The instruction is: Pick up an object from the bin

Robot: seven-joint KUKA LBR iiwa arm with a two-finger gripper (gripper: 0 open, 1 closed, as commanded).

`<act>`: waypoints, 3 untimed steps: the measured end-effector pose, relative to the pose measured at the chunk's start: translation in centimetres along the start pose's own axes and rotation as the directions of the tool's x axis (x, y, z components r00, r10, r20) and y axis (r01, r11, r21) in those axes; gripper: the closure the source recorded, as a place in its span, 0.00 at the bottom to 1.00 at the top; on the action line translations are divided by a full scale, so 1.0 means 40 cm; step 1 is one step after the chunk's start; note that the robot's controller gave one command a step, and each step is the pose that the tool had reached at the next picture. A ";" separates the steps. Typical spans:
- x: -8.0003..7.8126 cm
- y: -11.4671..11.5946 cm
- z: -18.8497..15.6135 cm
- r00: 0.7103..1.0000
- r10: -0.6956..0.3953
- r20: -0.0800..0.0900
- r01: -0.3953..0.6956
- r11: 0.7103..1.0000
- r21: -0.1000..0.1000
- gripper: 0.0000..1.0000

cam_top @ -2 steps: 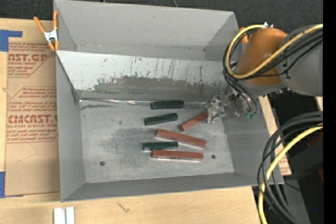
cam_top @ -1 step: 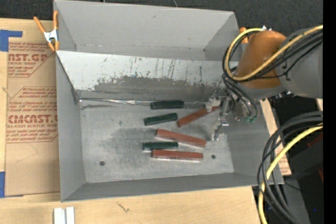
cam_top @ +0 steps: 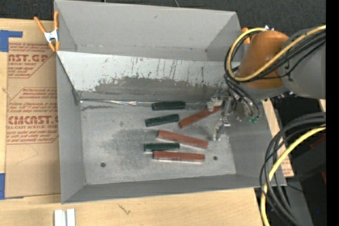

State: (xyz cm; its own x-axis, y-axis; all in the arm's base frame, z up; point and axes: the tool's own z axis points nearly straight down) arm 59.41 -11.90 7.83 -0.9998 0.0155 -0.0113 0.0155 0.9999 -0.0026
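Note:
My gripper [cam_top: 224, 120] is low in the bin near its right wall. A red-brown stick [cam_top: 196, 117] lies tilted, and its upper right end reaches right up to the gripper; whether it is gripped I cannot tell. Another red-brown stick [cam_top: 183, 139] lies just below and left of the gripper. Left of the tilted stick, a dark green stick [cam_top: 162, 120] rests on the floor.
Further sticks lie in the middle of the bin: a dark green one [cam_top: 168, 106] near the back wall, a short dark green one [cam_top: 161, 146] and a red-brown one [cam_top: 178, 156] toward the front. The arm with its orange cover and cables hangs over the right rim.

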 end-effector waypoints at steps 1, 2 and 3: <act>0.056 0.178 -0.032 0.993 -0.115 -0.006 0.115 0.993 -0.005 1.00; 0.056 0.178 -0.032 0.993 -0.115 -0.006 0.115 0.993 -0.005 1.00; 0.011 0.179 -0.333 0.996 -0.094 -0.008 0.094 0.996 -0.004 1.00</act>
